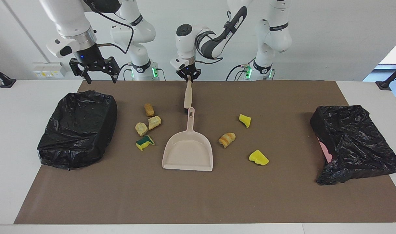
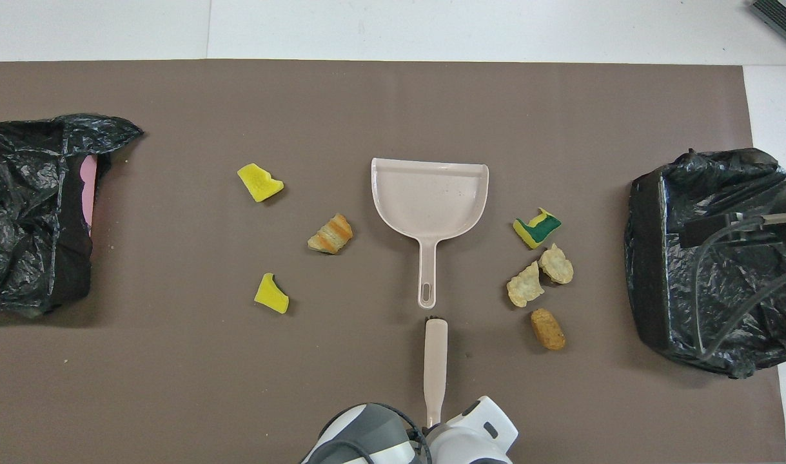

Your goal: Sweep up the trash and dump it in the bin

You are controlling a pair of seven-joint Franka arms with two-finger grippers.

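Trash is all 7 scraps loose on the brown mat [image 1: 198,201] around the dustpan [image 1: 188,150]: 4 [image 1: 148,126] toward the right arm's end, 3 [image 1: 243,138] toward the left arm's. Nothing looks swept or dumped yet, I'd say. Left gripper [image 1: 188,75] grips the brush [image 1: 187,96] by its handle, just nearer the robots than the dustpan. Right gripper [image 1: 98,75] waits with fingers spread over the black-bagged bin [image 1: 77,128]. White table [image 1: 9,146], white wall, a second bin [image 1: 353,143] at the left arm's end

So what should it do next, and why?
Probably lower the open right hand, now over the bin, to grip the dustpan by its handle. The left hand holds the brush, yet nothing steadies the dustpan and the scraps lie loose beside it.
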